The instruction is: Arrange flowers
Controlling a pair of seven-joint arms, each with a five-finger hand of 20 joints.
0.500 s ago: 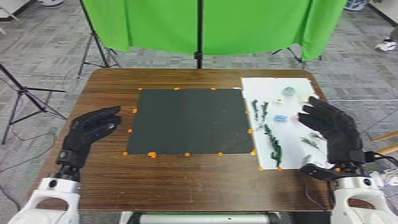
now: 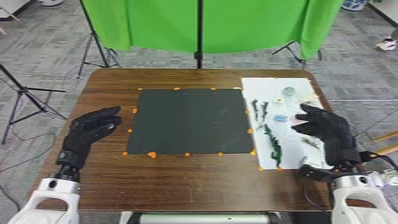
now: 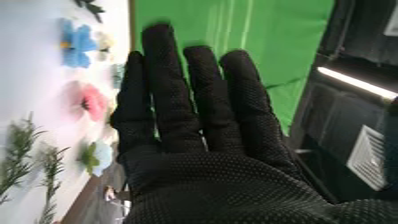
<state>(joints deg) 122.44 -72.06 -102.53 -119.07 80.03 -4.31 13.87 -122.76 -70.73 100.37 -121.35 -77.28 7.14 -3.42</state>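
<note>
Artificial blooms and greenery await arranging on a white sheet (image 2: 266,85) at the right side of the worktop (image 2: 160,185), where the right robot hand (image 2: 333,132) hangs over the sheet's outer edge. Its fingers (image 3: 169,90) are straight and slightly spread, with nothing in their hold. A blue flower (image 2: 281,118), roughly level with the fingertips in the head view, lies just to their left, between that robot hand and the dark mat (image 2: 191,120) at mid-frame. A pink flower (image 3: 89,102) shows beside the glove in the wrist view, apart from it.

Below and left of the blue bloom, a long green stem (image 2: 273,145) stretches almost straight up and down the frame, its upper end leaning slightly left. Should that be the first pick, the reach would most likely go leftward, crossing the stem's long axis rather than following it, and the fingers would need to close from either side of it. Which piece is wanted first cannot be told from here.

The right arm is plainly the nearer for the job. Across the mat, at the left of the frame, the left robot hand (image 2: 87,126) hangs well apart from every flower, its fingers loosely relaxed.
</note>
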